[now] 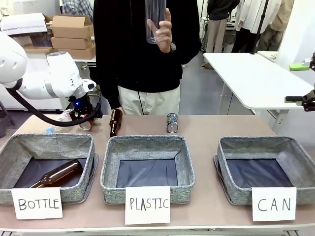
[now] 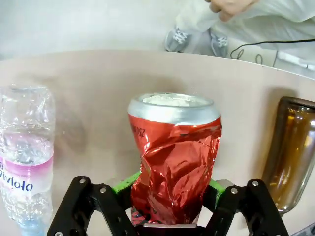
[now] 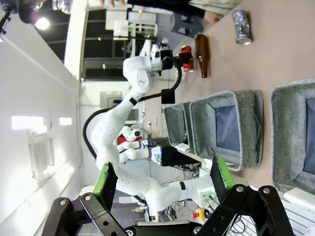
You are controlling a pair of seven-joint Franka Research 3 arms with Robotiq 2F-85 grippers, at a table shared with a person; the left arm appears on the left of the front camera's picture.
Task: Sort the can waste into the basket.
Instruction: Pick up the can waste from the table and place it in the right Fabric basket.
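Observation:
My left gripper (image 2: 170, 196) is shut on the crumpled shiny red can (image 2: 174, 157), green pads pressed to its sides. In the front view this can (image 1: 86, 124) is at the table's far left, low over the surface. The silver can with dark print (image 1: 172, 123) lies behind the middle basket, well to the right of my left gripper (image 1: 83, 118). The grey CAN basket (image 1: 224, 162) stands at the front right with nothing in it. My right gripper (image 3: 164, 177) is open and holds nothing, off the table's right side, with the CAN basket (image 3: 285, 137) below it.
A brown bottle (image 1: 115, 122) lies just right of the red can, and a clear plastic bottle (image 2: 24, 157) lies left of it. The BOTTLE basket (image 1: 10, 162) holds a brown bottle; the PLASTIC basket (image 1: 110, 167) is in the middle. A person's hand (image 1: 162, 29) holds up a clear bottle.

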